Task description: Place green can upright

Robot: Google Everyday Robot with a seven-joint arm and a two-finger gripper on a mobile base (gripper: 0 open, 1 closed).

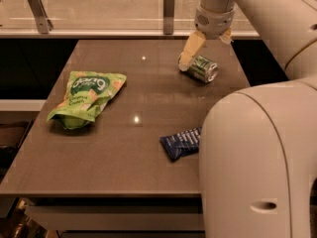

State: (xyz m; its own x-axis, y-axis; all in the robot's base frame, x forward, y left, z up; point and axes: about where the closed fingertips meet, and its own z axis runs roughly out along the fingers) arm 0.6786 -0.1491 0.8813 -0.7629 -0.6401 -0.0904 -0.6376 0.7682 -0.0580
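The green can (202,68) lies on its side at the far right of the brown table (143,93), with a silver end facing the front right. My gripper (208,44) hangs just above and behind the can, open. Its left finger (190,50) reaches down to the can's left end, and the right finger (226,35) stays higher, off to the right. The can is not held.
A crinkled green snack bag (85,98) lies at the table's left. A dark blue wrapped bar (180,143) lies at the front right, partly behind my white arm body (257,162). A glass railing with metal posts (169,9) runs behind the table.
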